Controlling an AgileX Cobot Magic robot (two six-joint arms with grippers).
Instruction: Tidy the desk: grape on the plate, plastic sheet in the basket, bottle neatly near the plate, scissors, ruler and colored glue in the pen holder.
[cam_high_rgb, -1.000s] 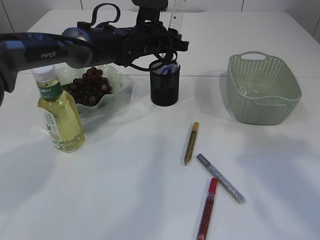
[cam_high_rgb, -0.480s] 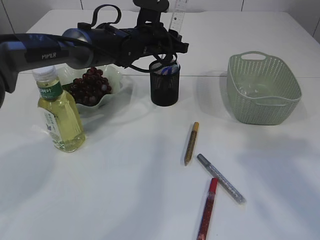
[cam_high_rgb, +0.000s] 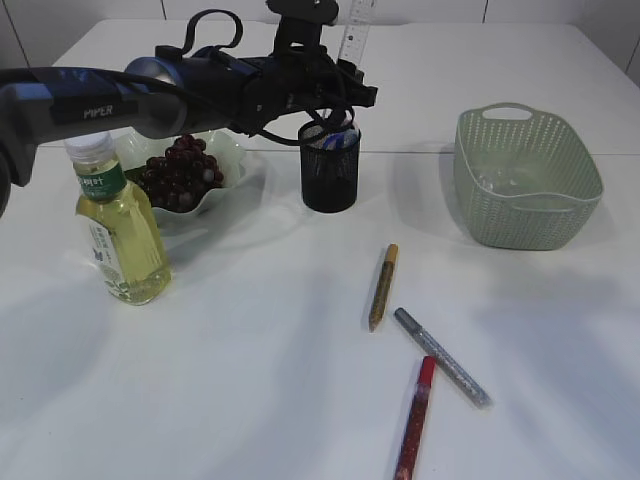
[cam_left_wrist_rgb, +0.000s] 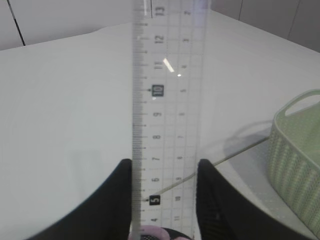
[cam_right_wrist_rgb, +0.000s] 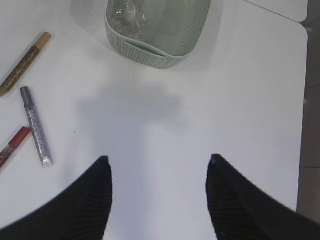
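Note:
My left gripper (cam_high_rgb: 341, 84) is shut on the clear ruler (cam_high_rgb: 352, 30), holding it upright with its lower end in the black mesh pen holder (cam_high_rgb: 329, 175). In the left wrist view the ruler (cam_left_wrist_rgb: 167, 100) fills the gap between both fingers. A pink handle (cam_left_wrist_rgb: 150, 233), seemingly the scissors, shows in the holder. Grapes (cam_high_rgb: 180, 170) lie on the pale plate (cam_high_rgb: 238, 160), with the bottle (cam_high_rgb: 120, 230) just in front. Gold (cam_high_rgb: 382, 285), silver (cam_high_rgb: 440, 356) and red (cam_high_rgb: 414, 418) glue pens lie on the table. The plastic sheet (cam_right_wrist_rgb: 127, 17) is in the basket (cam_high_rgb: 525, 185). My right gripper (cam_right_wrist_rgb: 159, 160) stands open over bare table.
The left arm (cam_high_rgb: 150, 85) stretches across the back of the table above the plate. The table's right edge (cam_right_wrist_rgb: 304, 100) runs close beside the right gripper. The three glue pens lie front and centre, to the left of the right gripper.

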